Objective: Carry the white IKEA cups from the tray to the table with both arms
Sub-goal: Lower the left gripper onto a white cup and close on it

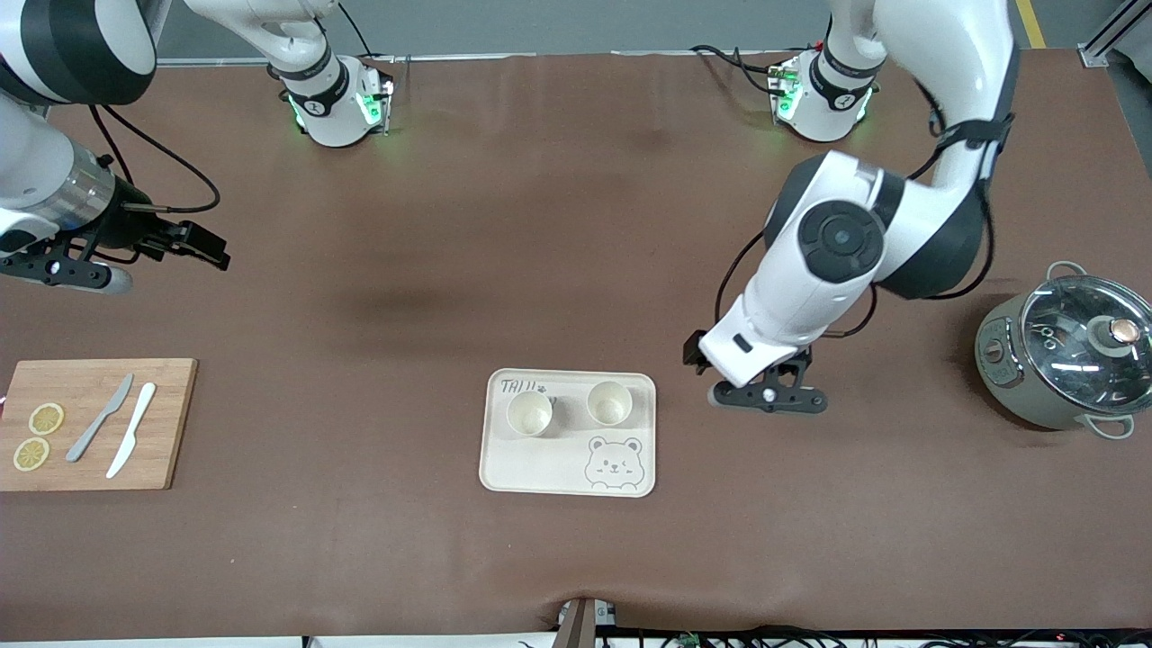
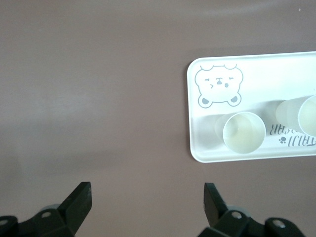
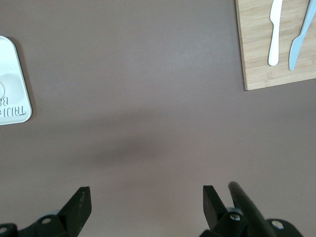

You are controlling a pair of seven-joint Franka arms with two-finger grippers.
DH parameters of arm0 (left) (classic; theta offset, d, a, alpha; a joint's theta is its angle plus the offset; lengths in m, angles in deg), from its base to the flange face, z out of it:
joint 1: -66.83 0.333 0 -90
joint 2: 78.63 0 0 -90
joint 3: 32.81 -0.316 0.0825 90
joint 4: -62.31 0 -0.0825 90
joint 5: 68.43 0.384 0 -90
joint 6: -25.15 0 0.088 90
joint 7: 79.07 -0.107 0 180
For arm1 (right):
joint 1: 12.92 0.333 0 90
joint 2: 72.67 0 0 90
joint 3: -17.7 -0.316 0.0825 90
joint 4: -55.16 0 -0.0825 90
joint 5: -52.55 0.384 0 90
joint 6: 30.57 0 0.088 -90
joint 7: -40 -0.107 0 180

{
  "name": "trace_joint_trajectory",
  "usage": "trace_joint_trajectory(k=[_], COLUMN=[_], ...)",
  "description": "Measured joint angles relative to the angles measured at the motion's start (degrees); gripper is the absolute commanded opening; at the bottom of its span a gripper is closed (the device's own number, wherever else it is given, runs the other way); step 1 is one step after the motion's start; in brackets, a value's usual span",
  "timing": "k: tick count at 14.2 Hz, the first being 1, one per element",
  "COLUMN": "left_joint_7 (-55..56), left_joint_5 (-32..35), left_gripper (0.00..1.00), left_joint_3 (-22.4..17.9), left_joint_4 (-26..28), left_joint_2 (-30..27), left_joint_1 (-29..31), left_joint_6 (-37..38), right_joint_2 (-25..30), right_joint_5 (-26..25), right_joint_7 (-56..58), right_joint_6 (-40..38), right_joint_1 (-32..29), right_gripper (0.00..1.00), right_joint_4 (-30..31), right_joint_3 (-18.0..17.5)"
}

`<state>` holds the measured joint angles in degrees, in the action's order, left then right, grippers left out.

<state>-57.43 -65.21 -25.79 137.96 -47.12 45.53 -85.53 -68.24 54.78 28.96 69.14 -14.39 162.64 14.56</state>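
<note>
While both cups [image 1: 529, 414] [image 1: 609, 402] stand upright side by side on the bear tray [image 1: 569, 474] (along its edge nearer the robots' bases), the left gripper [image 1: 765, 396] hangs empty over bare table just beside the tray, fingers spread apart. Above the cutting board's [image 1: 162, 432] end of the table, the right gripper [image 1: 67, 274] waits, likewise spread and empty.

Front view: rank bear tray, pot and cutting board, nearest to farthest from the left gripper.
From the left gripper, open and empty over bare table beside the tray:
1. Bear tray, right beside it, holding both cups.
2. Pot, at the left arm's end of the table.
3. Cutting board, at the right arm's end, clearly farthest.
</note>
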Motion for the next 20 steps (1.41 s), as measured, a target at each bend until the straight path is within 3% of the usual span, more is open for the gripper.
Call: trace_joint_trajectory(k=[10,20], left_joint_7=[6.06,7.83], left_joint_5=[0.01,0.01], left_gripper=[1.0,1.0], left_joint_3=[-3.5,-4.55], left_joint_4=[-6.75,-12.36], left_joint_2=[12.42,20.37], left_joint_1=[-9.03,-11.8], left_joint_6=[-6.18,-10.27], right_joint_2=[0.0,0.0], right_joint_5=[0.0,0.0], right_joint_7=[0.0,0.0], right_joint_6=[0.0,0.0], right_joint_1=[0.01,0.01], right_gripper=[1.0,1.0], right_joint_4=[0.04,0.05], right_joint_3=[-0.04,-0.04])
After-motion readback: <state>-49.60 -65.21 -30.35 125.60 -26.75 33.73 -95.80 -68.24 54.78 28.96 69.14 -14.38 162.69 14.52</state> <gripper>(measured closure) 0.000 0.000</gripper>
